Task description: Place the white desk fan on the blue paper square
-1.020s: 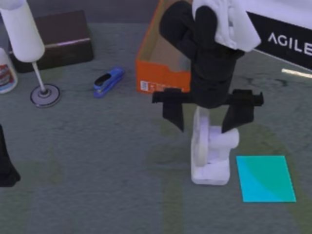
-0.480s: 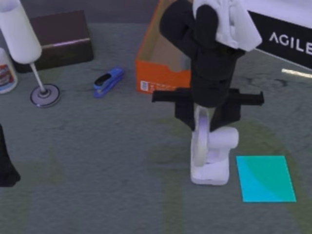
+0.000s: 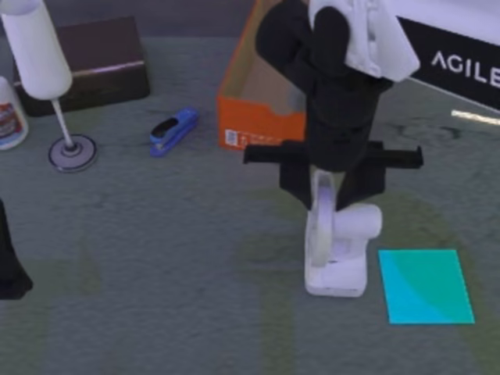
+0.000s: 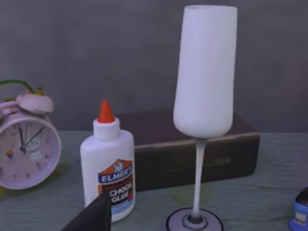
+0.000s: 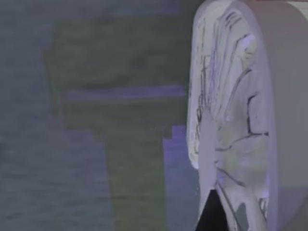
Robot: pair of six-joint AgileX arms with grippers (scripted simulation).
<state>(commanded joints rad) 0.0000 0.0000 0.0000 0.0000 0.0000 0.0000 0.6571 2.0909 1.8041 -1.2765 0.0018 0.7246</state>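
The white desk fan (image 3: 336, 262) stands upright on the table, its round grille head edge-on to the top view and its base just left of the blue paper square (image 3: 426, 285). The paper lies flat with nothing on it. My right gripper (image 3: 330, 194) reaches down from above and is shut on the fan's head, one dark finger on each side. The right part of the right wrist view is filled by the fan's grille (image 5: 236, 110), with a dark fingertip (image 5: 211, 216) against it. My left gripper (image 3: 8, 266) is parked at the table's left edge.
An open orange box (image 3: 258, 101) stands behind the fan. A dark-blue stapler (image 3: 173, 131), a tall white lamp (image 3: 47, 78), a glue bottle (image 3: 9, 113) and a dark brown box (image 3: 98, 66) occupy the back left. A pink alarm clock (image 4: 26, 144) shows in the left wrist view.
My right gripper's fingers, spread wide a second ago, have come together on the fan's head. The fan, the paper and my left arm have stayed where they were.
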